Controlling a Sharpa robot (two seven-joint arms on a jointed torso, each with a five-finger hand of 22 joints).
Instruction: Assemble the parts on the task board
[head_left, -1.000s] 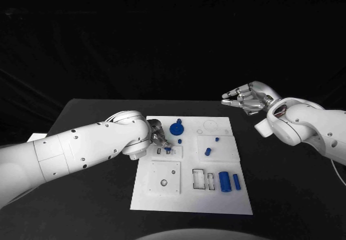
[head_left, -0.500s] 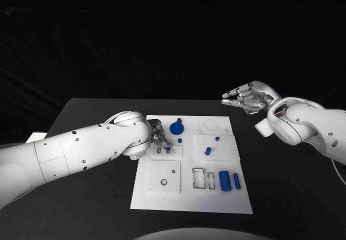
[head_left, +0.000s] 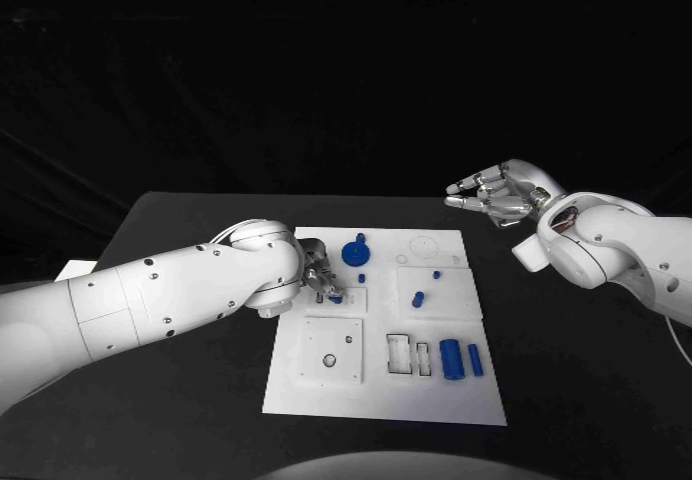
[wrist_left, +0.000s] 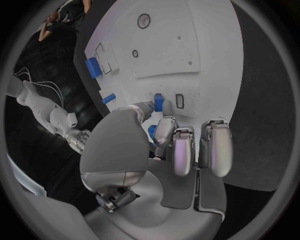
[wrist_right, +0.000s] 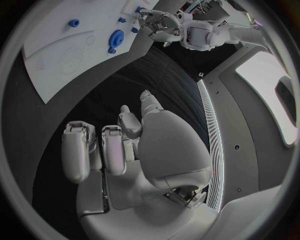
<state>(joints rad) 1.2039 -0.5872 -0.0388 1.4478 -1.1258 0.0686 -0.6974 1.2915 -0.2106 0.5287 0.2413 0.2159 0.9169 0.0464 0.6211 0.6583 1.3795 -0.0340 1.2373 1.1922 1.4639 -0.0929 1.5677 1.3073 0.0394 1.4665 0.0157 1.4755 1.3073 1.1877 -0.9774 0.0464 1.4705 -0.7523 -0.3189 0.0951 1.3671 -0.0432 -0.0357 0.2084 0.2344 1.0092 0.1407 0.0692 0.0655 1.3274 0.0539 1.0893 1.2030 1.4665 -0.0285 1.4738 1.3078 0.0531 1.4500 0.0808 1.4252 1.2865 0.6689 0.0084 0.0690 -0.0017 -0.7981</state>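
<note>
The white task board (head_left: 378, 395) lies mid-table. My left hand (head_left: 320, 279) is low over its left middle, thumb and a fingertip (wrist_left: 164, 125) pinching a small blue block (wrist_left: 158, 103) that stands at one of two small slots; the slot beside it (wrist_left: 180, 101) is empty. The same block (head_left: 336, 297) shows just past the fingers in the head view. A blue gear (head_left: 355, 258) lies behind the hand, and small blue pegs (head_left: 417, 298) lie to its right. My right hand (head_left: 498, 196) hangs raised beyond the board's far right corner, fingers curled in on nothing.
Two blue cylinders (head_left: 459, 360) lie at the board's near right beside rectangular slots (head_left: 404, 358). A square plate with a small hole (head_left: 329, 360) sits at the near left. Black table (head_left: 188, 400) surrounds the board. My left forearm (head_left: 159, 300) crosses the table's left side.
My left hand's fingers have edged slightly toward the small blue block. The right hand has barely moved.
</note>
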